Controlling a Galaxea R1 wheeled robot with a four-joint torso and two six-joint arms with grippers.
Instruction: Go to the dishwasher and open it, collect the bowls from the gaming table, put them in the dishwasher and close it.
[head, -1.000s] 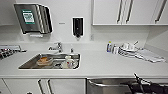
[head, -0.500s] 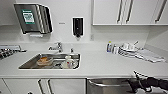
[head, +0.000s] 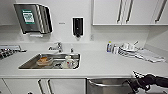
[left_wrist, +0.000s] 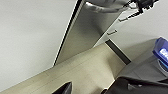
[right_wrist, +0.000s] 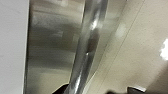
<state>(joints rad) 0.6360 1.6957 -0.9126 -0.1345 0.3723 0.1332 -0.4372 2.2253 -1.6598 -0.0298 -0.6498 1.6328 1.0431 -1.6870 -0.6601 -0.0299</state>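
We note that over the last second the right arm has come in along the lower right of the head view, and its right end effector now sits at the bar handle of the dishwasher; the counter and sink look unchanged. We read this as the opening step just under way, with the door not yet visibly pulled down. The dishwasher sits below the counter, just right of the white cupboard doors under the sink. Its front is brushed steel with a soft sheen, and the handle runs bright and rounded across the top, large in the right wrist view. Fingers appear to reach around the bar, but we cannot tell whether they are clamped. The left end effector's state we cannot tell either.
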